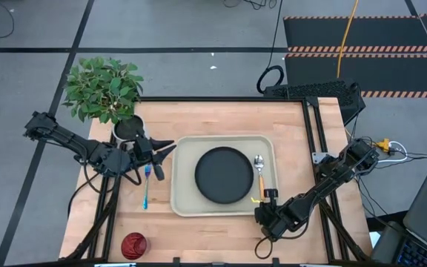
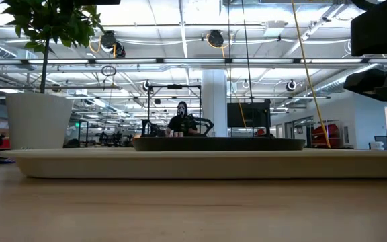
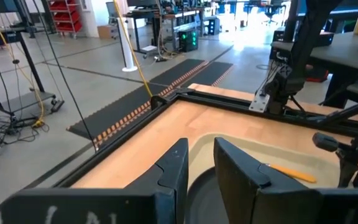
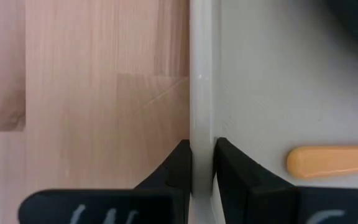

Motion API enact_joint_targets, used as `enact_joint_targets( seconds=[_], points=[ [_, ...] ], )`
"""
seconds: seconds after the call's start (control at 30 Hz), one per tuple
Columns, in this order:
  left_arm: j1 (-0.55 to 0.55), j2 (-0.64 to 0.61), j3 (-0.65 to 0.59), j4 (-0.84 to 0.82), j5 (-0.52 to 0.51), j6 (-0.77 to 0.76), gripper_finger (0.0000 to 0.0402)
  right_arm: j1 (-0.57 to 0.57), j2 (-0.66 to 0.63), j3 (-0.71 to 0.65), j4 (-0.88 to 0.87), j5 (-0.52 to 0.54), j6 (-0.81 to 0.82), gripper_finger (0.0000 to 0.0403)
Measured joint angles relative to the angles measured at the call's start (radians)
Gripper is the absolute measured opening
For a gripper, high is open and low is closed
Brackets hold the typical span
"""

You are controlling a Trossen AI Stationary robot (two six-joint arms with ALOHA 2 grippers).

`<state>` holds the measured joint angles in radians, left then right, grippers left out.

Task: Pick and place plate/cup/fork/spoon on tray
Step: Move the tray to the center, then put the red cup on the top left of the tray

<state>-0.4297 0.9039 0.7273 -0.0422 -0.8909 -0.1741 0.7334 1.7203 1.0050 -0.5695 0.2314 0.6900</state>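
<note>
The beige tray (image 1: 184, 194) lies in the middle of the table. On it are the black plate (image 1: 224, 174) and, beside the plate, the orange-handled spoon (image 1: 259, 174). The blue-handled fork (image 1: 146, 189) lies on the wood left of the tray. The dark red cup (image 1: 133, 245) stands near the table's front edge. My right gripper (image 1: 267, 202) is shut on the tray's rim by its near right corner. My left gripper (image 1: 170, 146) hovers by the tray's far left corner and points level toward the tray. Its fingers stand slightly open (image 3: 201, 158) with nothing between them. My right gripper pinches the tray's raised rim (image 4: 202, 134) between its two fingers. One finger (image 4: 176, 168) is outside over the wood and the other (image 4: 232, 168) is inside the tray, close to the spoon handle's end (image 4: 331, 162). The fingers come steeply from above, across the rim. The tray lies flat on the table.
A white pot with a green plant (image 1: 104, 93) stands at the table's far left corner, close behind my left arm. Black frame rails (image 1: 313, 126) run along the table's right and far edges. Bare wood shows in front of the tray and to the right of the cup.
</note>
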Motion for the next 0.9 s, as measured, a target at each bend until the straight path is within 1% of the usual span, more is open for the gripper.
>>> enact_joint_targets(
  seconds=[0.43,0.5,0.7,0.8,0.9],
  points=[
    [0.000,0.000,0.000,0.002,-0.001,0.048,0.0081,0.001,0.000,0.000,0.012,0.003,0.049,0.0037],
    [0.000,0.000,0.000,0.002,-0.001,0.048,0.0081,0.000,0.000,0.000,0.018,-0.001,0.068,0.0057],
    [0.000,-0.001,0.000,0.003,-0.001,0.047,0.0081,0.000,0.000,-0.002,0.041,-0.010,0.099,0.0143],
    [0.000,-0.001,0.000,0.006,-0.001,0.041,0.0081,0.000,-0.003,-0.002,0.048,-0.003,0.094,0.0168],
    [0.000,-0.001,0.000,0.024,-0.001,0.045,0.0081,-0.002,-0.011,-0.002,0.047,0.007,0.090,0.0179]
  ],
)
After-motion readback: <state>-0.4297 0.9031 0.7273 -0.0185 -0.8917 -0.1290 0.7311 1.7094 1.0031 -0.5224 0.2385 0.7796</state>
